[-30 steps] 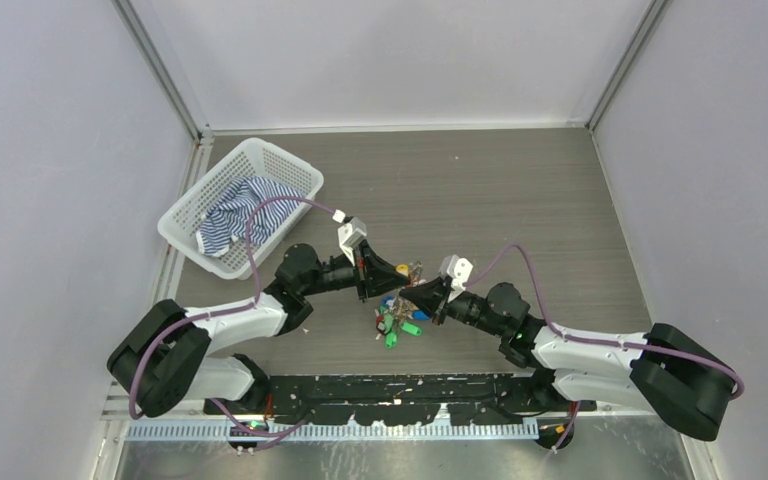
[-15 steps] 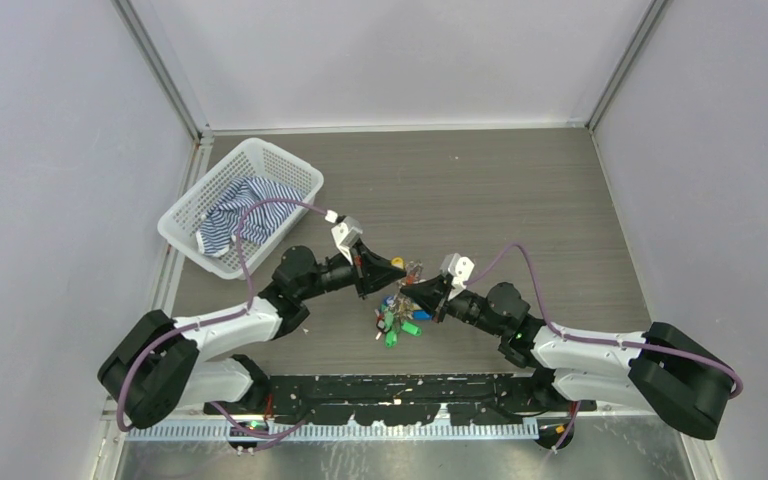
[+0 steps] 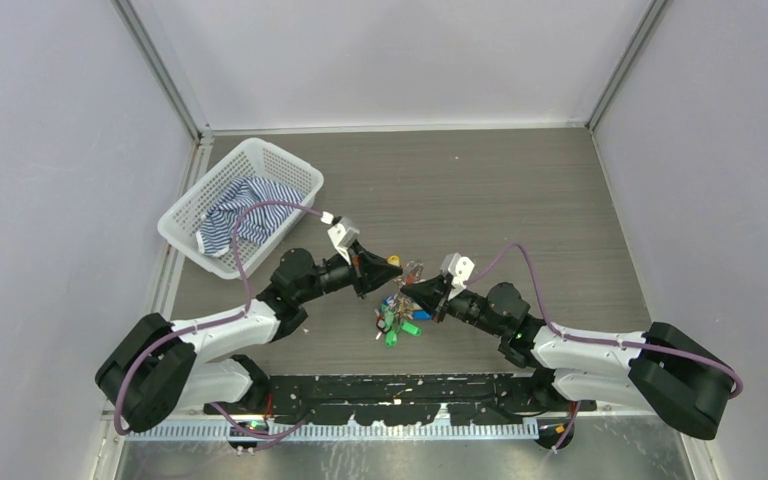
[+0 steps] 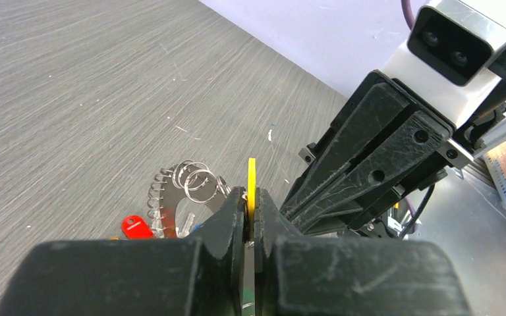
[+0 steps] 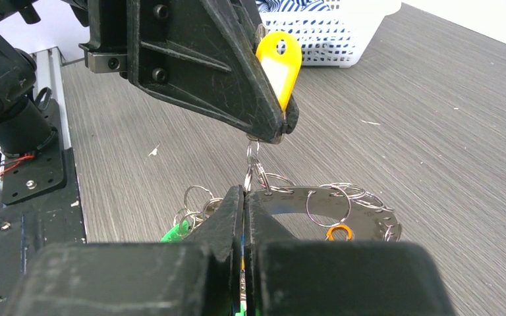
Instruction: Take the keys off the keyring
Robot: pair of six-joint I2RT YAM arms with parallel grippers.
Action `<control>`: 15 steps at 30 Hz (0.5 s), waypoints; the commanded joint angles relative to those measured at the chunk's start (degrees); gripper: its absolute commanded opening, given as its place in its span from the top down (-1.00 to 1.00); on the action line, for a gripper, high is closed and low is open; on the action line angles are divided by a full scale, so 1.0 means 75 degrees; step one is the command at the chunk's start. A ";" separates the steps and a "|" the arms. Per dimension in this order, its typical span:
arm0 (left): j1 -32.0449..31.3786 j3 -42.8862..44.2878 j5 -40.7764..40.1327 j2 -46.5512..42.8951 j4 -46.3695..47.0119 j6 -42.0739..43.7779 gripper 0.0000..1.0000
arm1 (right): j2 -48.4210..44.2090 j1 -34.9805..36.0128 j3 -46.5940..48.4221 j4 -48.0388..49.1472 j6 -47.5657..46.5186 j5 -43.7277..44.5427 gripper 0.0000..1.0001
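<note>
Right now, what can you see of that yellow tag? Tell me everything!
The yellow tag is a small, shiny plastic key tag. It is rounded, with a white label window and a hole at its top end. It stands nearly upright in the air, pinched between the shut fingers of the left gripper. A small metal ring hangs under it and leads down to the keyring, which the right gripper pinches.
</note>
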 commanded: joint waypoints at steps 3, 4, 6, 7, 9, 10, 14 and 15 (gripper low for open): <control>0.0041 -0.0039 0.0237 -0.0089 0.1484 -0.0332 1.00 | 0.0038 0.0044 0.0148 0.0250 0.0002 0.0142 0.98; 0.0038 -0.0059 0.0274 -0.0076 0.1602 -0.0407 0.99 | 0.0041 0.0044 0.0157 0.0216 0.0038 0.0223 0.98; 0.0037 -0.0127 0.0315 -0.0060 0.1817 -0.0510 1.00 | 0.0054 0.0027 0.0137 0.0175 0.0155 0.0408 0.98; 0.0034 -0.0152 0.0333 -0.0059 0.1850 -0.0526 0.99 | 0.0052 0.0014 0.0115 0.0217 0.0251 0.0445 0.98; 0.0043 -0.0162 0.0392 -0.0053 0.1888 -0.0534 0.99 | 0.0029 -0.0054 0.0113 0.0256 0.0456 0.0423 0.98; 0.0037 -0.0145 0.0437 -0.0032 0.1889 -0.0537 0.99 | 0.0033 -0.0104 0.0132 0.0260 0.0553 0.0361 0.98; 0.0042 0.0003 0.0833 0.0094 0.1887 -0.0502 0.99 | 0.0054 -0.0300 0.0149 0.0407 0.0972 0.0204 0.98; 0.0041 0.0028 0.0928 0.0132 0.1889 -0.0493 0.99 | 0.0061 -0.0375 0.0168 0.0410 0.1088 0.0193 0.98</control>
